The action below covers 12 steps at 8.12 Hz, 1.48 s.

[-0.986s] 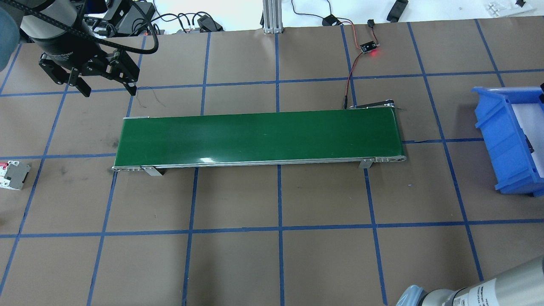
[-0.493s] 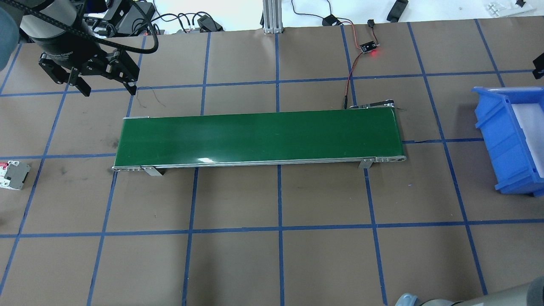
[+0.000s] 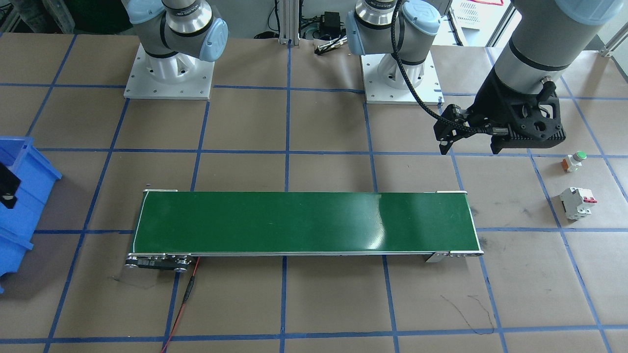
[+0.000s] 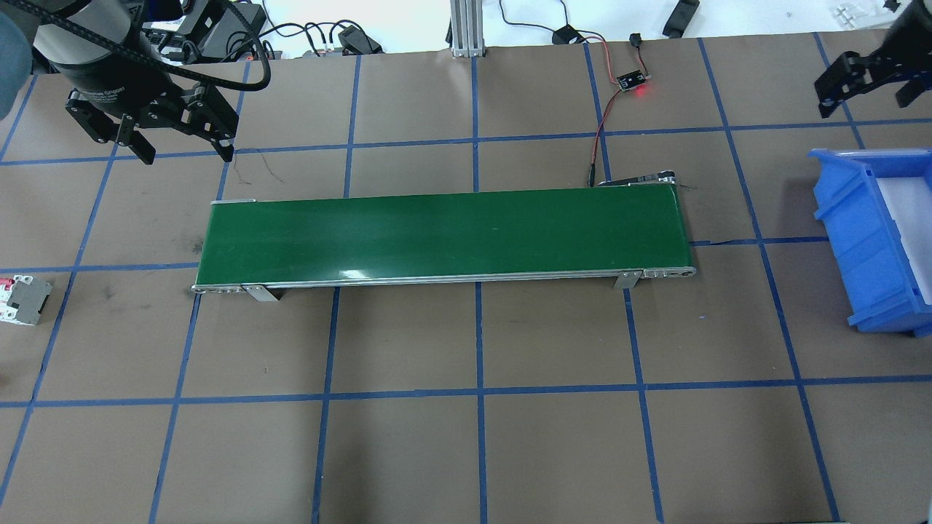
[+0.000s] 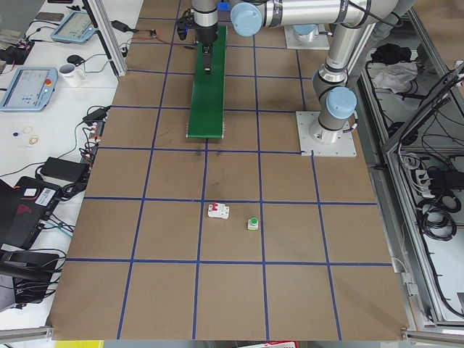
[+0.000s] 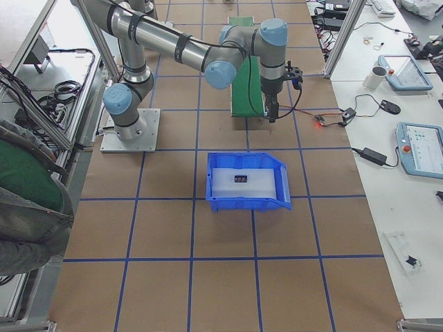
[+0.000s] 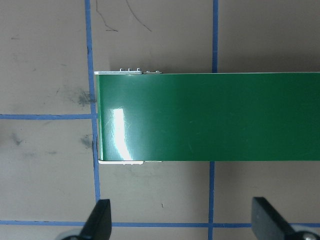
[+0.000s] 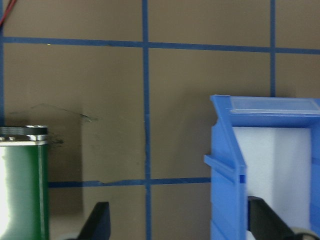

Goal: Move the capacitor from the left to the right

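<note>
The capacitor (image 6: 241,179) is a small black part lying on the white floor of the blue bin (image 6: 277,197). A black shape in front of the bin at the front view's left edge (image 3: 6,189) is part of my right gripper. My right gripper (image 4: 866,102) is open and empty. It hangs above the table beyond the bin (image 4: 844,218), towards the far edge. In the right wrist view (image 8: 180,225) its open fingers span the gap between the belt end and the bin. My left gripper (image 4: 188,154) is open and empty, beyond the conveyor's left end.
A green conveyor belt (image 4: 444,233) runs across the middle of the table. A white circuit breaker (image 4: 25,298) and a green-capped push button (image 3: 574,161) sit on the robot's left side. A small board with a red light (image 4: 632,81) and its wires lie at the far edge.
My right gripper has moved away from the bin towards the far right corner and now shows fully. The right arm's elbow has left the bottom edge. The left gripper has barely moved.
</note>
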Each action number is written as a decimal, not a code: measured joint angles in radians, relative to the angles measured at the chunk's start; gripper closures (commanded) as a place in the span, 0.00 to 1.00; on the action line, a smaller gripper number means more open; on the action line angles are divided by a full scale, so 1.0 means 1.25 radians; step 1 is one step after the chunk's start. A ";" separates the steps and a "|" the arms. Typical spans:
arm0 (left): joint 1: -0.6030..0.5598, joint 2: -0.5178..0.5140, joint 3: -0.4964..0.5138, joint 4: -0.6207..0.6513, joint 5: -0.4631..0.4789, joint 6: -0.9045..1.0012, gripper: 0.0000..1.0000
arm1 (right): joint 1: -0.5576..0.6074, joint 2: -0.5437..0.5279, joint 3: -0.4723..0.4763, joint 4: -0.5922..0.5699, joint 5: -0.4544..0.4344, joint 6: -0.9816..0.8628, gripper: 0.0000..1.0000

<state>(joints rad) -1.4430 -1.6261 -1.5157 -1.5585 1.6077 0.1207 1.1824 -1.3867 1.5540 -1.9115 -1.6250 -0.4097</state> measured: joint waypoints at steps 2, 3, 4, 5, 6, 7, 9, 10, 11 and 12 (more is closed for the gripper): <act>0.000 0.001 0.000 0.000 0.001 -0.001 0.00 | 0.112 -0.012 0.000 0.015 0.002 0.157 0.00; 0.000 0.001 0.000 0.000 0.001 -0.001 0.00 | 0.147 -0.021 -0.001 0.026 0.004 0.204 0.00; 0.000 0.001 0.000 0.000 0.001 -0.001 0.00 | 0.165 -0.034 -0.001 0.051 0.004 0.227 0.00; 0.000 0.002 0.000 0.000 0.002 -0.001 0.00 | 0.178 -0.051 -0.004 0.082 0.002 0.240 0.00; 0.000 0.002 0.000 0.000 0.002 -0.002 0.00 | 0.199 -0.065 -0.006 0.115 -0.001 0.255 0.00; 0.000 0.002 0.000 0.000 0.002 -0.002 0.00 | 0.225 -0.074 -0.008 0.136 -0.003 0.293 0.00; 0.001 0.002 0.000 0.000 0.002 -0.001 0.00 | 0.269 -0.079 -0.008 0.150 0.003 0.351 0.00; 0.001 0.002 0.000 0.000 0.002 -0.001 0.00 | 0.277 -0.079 -0.008 0.154 0.010 0.381 0.00; 0.002 0.002 0.000 0.000 0.002 -0.001 0.00 | 0.281 -0.079 -0.007 0.156 0.013 0.399 0.03; 0.002 0.002 0.000 0.000 0.002 -0.001 0.00 | 0.282 -0.078 -0.007 0.156 0.016 0.406 0.03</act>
<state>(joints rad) -1.4405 -1.6229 -1.5156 -1.5585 1.6107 0.1196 1.5347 -1.4844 1.5455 -1.7163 -1.6049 0.0973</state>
